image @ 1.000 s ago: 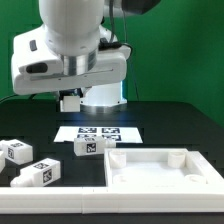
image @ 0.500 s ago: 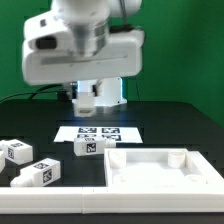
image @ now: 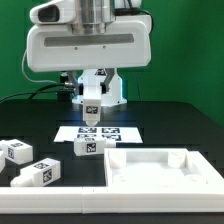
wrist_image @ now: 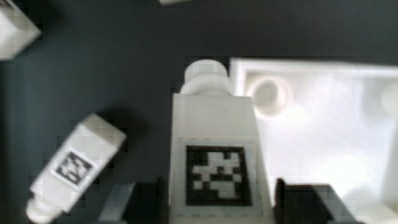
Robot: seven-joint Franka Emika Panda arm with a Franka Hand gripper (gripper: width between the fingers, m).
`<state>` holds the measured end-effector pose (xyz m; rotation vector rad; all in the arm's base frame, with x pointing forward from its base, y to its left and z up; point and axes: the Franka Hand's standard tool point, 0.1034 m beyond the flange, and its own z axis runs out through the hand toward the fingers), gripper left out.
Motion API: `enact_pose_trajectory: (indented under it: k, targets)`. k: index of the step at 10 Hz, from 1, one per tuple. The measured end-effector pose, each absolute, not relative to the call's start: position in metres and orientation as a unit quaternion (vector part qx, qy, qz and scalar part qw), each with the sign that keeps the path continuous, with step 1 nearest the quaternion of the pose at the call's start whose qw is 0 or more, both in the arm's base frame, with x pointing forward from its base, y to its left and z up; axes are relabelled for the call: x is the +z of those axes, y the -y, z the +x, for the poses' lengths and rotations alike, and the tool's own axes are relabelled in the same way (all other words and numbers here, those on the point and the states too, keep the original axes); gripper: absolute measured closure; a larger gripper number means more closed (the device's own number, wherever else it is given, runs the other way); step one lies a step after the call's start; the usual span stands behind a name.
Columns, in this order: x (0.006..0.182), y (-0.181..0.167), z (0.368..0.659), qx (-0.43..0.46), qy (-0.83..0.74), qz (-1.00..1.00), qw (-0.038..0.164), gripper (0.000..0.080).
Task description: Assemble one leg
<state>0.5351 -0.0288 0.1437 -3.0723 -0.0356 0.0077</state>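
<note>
My gripper (image: 92, 90) is shut on a leg (image: 92, 100), a small white oblong block with a black-and-white tag, and holds it upright in the air above the marker board (image: 100, 131). In the wrist view the leg (wrist_image: 214, 140) sits between my two dark fingers (wrist_image: 151, 205), its round peg end toward the corner of the white tray (wrist_image: 338, 90). Three more legs lie on the table: one (image: 87, 146) beside the marker board and two (image: 15, 151) (image: 38, 173) at the exterior view's left.
The large white rimmed tray (image: 160, 178) lies at the front on the exterior view's right. The robot base stands behind the marker board. In the wrist view a loose leg (wrist_image: 80, 165) lies on the dark table beside the held one.
The arm has swung toward the exterior view's right and the wrist has turned. The held leg moved with it and now hangs over the marker board.
</note>
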Motion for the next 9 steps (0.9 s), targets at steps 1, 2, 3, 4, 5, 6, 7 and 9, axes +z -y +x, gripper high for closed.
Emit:
enact_pose_trajectory:
  k: [1, 2, 3, 4, 5, 6, 7, 9]
  targets:
    - [0.152, 0.003, 0.548, -0.028, -0.008, -0.998, 0.049, 0.0515]
    - [0.163, -0.019, 0.572, -0.089, -0.022, -0.994, 0.059, 0.0515]
    - [0.168, -0.028, 0.581, -0.126, -0.021, -0.99, 0.055, 0.0515]
    - [0.165, -0.023, 0.581, -0.151, -0.018, -0.987, 0.046, 0.0515]
    - [0.166, -0.016, 0.583, -0.191, -0.019, -0.981, 0.032, 0.0515]
    - [0.166, -0.013, 0.582, -0.226, -0.017, -0.974, 0.018, 0.0515]
    - [0.162, -0.017, 0.581, -0.234, -0.018, -0.972, 0.016, 0.0515]
    - [0.155, -0.038, 0.598, -0.244, -0.004, -0.97, 0.016, 0.0515]
